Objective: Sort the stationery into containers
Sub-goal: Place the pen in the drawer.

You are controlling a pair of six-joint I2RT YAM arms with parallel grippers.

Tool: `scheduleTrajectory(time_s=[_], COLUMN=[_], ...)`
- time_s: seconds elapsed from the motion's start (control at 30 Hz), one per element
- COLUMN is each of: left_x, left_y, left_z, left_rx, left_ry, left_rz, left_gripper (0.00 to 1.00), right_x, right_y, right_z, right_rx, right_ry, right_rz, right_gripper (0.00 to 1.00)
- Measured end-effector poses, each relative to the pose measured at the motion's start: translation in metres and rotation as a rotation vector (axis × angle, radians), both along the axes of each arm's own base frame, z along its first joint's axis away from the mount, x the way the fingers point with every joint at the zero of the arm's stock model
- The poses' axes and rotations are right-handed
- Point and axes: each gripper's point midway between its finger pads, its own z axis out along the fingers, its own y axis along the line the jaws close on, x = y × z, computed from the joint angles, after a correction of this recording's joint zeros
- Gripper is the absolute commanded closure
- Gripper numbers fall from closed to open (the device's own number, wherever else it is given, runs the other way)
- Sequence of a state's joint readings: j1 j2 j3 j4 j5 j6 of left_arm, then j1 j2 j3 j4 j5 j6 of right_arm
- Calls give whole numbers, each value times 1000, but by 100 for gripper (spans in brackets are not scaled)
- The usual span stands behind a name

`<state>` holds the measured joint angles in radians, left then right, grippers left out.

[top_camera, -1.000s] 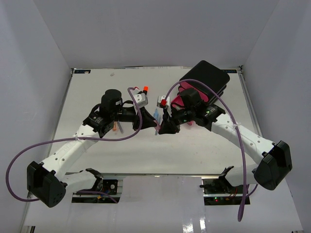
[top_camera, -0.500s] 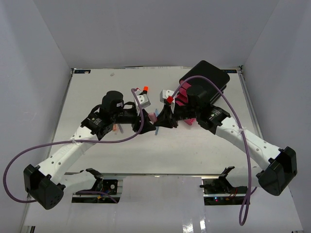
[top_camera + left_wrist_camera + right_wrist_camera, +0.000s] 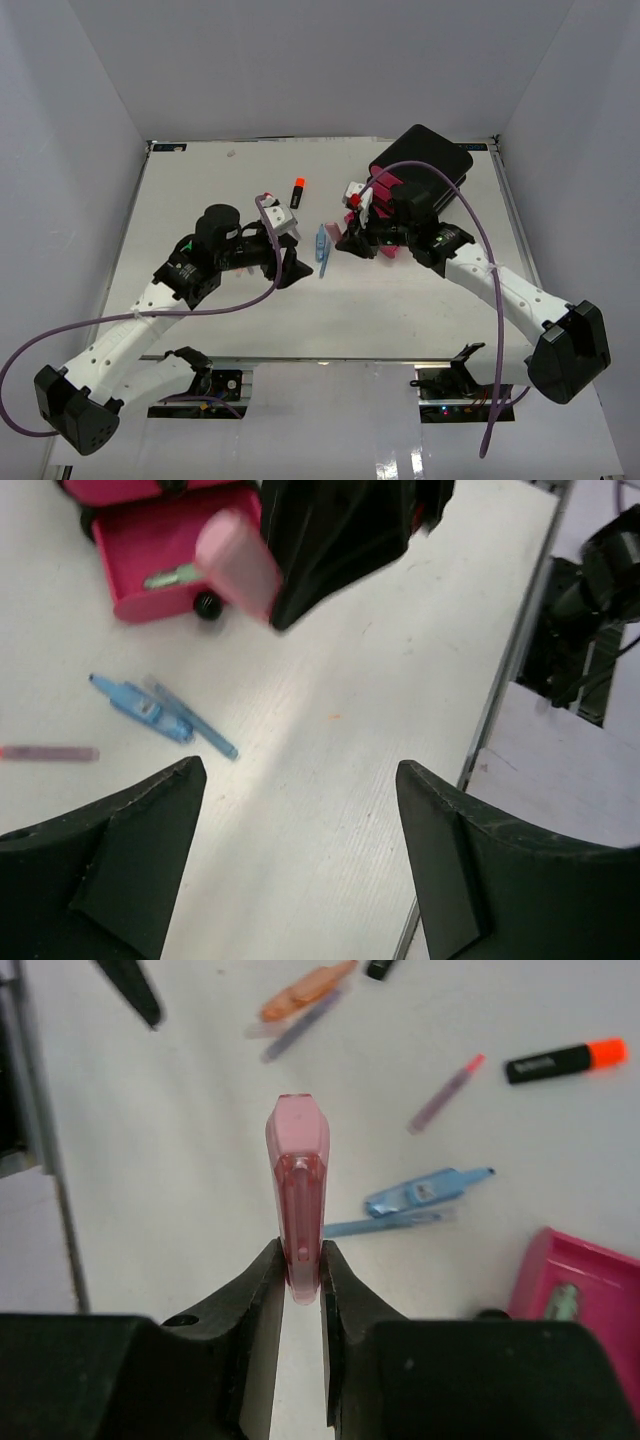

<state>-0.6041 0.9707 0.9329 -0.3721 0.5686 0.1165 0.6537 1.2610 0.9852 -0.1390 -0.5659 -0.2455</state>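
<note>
My right gripper (image 3: 299, 1256) is shut on a translucent pink clip (image 3: 298, 1165) that stands straight out from the jaws above the table. In the left wrist view the pink clip (image 3: 238, 562) hangs in the right gripper's black fingers (image 3: 340, 540), just in front of the open pink drawer (image 3: 150, 540). A green item (image 3: 175, 577) lies in that drawer. My left gripper (image 3: 300, 772) is open and empty over bare table, near the two blue pens (image 3: 150, 705). The black box of drawers (image 3: 425, 160) sits at the back right.
An orange-capped highlighter (image 3: 565, 1060), a pink-purple pen (image 3: 445, 1093), an orange clip (image 3: 305, 990) and a purple pen (image 3: 300, 1025) lie loose on the white table. The table's near edge (image 3: 520, 680) is on the right in the left wrist view.
The left gripper has opened, let go of the pink clip and drawn back slightly to the left. The right gripper keeps the clip and has shifted slightly toward the drawers.
</note>
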Motion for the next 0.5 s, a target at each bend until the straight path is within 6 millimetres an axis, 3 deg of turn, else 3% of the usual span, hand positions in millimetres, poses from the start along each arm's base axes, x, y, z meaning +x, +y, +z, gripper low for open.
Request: scheduleTrajectory(time_s=[0.17,0.33,0.5], left_x=[15,51,82], left_y=[22,56,100], left_z=[-39,-50,-66], left_rx=[37,31,32], left_ry=[41,51,115], left_rz=[198,500,769], left_gripper=[4,2,2], right_x=[58,114,147], right_y=[-32,-66,-95], right_z=[-24,-65,-100], right_rx=[-116,-290,-454], right_ry=[-13,-2,-5], right_rz=[-262,-505,-679], right_gripper=[92,92,90])
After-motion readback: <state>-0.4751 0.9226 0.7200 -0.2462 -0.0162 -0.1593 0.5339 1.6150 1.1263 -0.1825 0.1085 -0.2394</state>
